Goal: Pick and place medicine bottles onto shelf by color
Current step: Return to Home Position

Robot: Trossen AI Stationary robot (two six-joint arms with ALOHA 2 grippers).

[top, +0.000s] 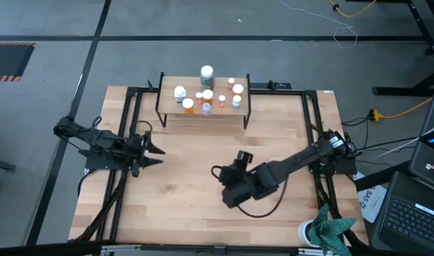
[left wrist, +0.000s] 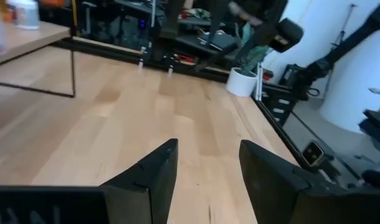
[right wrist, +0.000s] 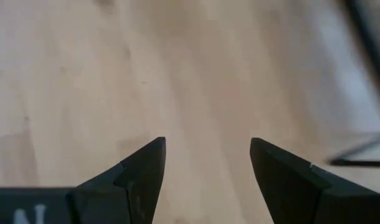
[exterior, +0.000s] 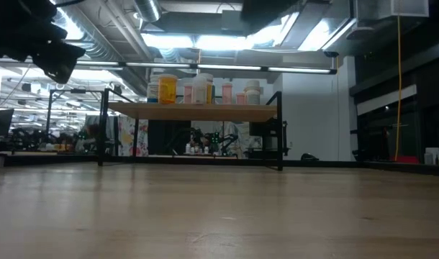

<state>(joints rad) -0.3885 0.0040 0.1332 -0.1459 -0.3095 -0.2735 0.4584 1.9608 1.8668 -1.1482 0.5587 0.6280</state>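
My right gripper (right wrist: pixel 205 149) hung empty, fingers apart, over bare wood mid-desk (top: pixel 167 213). My left gripper (left wrist: pixel 205 152), also spread, sat near the left edge. The medicine bottles (top: pixel 206 94) crowded the shelf (top: pixel 171 82) at the far edge. I judged that a wide swing home could clip a shelf leg and topple them.

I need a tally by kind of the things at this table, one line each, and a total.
Medicine bottles: about 9, caps crowd together
Shelf: 1
White cup: 1
Robot hands: 2, left hand and right hand, both open
Total: about 13
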